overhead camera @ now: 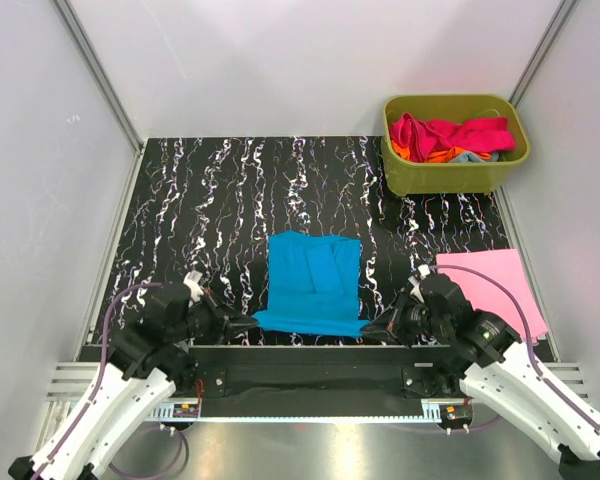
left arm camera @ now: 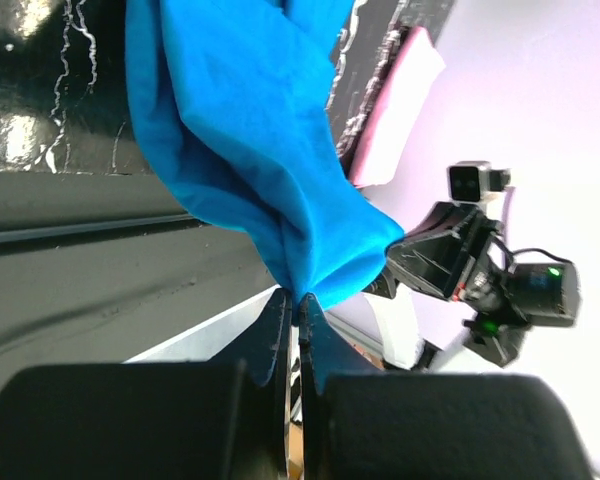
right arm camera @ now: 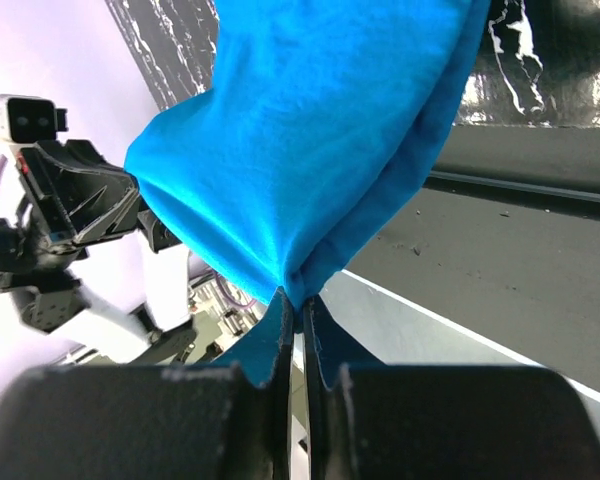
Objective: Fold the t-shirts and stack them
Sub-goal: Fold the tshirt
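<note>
Blue shirt [overhead camera: 312,283] lay mid-table, partly folded. Left gripper [overhead camera: 252,324] was clamped on its 7 o'clock corner, right gripper [overhead camera: 368,326] on its 5 o'clock corner. Judged best: lift both corners level and carry them toward 12 o'clock together, hem taut, so the edges meet squarely.

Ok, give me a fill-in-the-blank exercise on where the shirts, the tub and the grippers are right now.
1. The left gripper and right gripper each pinch a near ____ of the blue t-shirt.
2. The pink t-shirt lies flat to the ____ of the blue one.
3. The olive-green tub stands in the ____ right corner of the table.
Missing words: corner; right; far.
</note>
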`<action>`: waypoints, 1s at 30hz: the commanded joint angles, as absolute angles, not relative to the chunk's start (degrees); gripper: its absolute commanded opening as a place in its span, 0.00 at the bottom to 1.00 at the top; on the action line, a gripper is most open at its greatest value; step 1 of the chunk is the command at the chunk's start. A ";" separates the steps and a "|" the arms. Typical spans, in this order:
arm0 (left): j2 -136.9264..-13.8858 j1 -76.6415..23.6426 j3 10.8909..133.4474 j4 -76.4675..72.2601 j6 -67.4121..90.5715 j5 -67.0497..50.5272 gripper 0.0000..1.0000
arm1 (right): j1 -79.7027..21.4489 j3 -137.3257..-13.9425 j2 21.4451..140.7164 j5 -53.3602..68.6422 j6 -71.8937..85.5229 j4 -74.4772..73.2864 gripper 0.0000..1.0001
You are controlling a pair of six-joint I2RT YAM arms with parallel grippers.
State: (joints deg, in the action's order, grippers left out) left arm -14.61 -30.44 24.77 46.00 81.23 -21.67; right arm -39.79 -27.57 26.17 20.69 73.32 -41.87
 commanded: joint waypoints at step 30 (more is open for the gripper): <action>-82.15 -16.17 66.17 27.95 58.45 -23.55 0.00 | -15.21 -64.51 81.99 30.75 48.34 -36.21 0.00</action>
State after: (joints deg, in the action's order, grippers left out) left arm -79.02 -17.43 62.22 32.27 61.36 -21.45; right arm -17.67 -61.60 80.64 28.25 52.01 -36.58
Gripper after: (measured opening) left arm 0.024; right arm 0.067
